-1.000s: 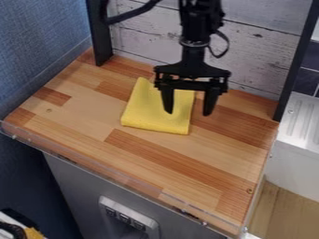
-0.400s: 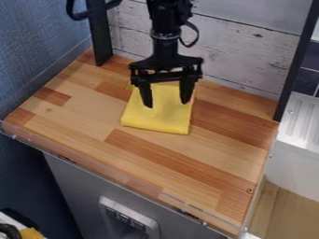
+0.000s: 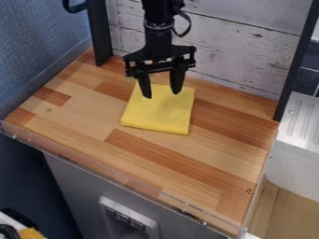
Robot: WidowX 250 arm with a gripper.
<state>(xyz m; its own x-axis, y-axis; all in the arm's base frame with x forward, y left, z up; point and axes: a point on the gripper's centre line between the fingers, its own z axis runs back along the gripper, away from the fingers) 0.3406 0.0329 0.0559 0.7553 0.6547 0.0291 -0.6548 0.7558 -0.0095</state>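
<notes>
My gripper hangs from the top of the camera view, its two black fingers apart with nothing between them. It stands over the back part of a folded yellow cloth. The cloth lies flat on the wooden counter, toward the back and a little left of the middle. Part of its back edge is hidden behind the fingers. Whether the fingertips touch the cloth, I cannot tell.
The wooden counter has a clear raised strip along its front edge. Behind it stands a whitewashed plank wall, with black posts at left and right. A white ribbed surface lies right.
My gripper has moved left and toward the back, from the cloth's right side to over its back part. Its fingers stand somewhat closer together. The cloth has stayed in place.
</notes>
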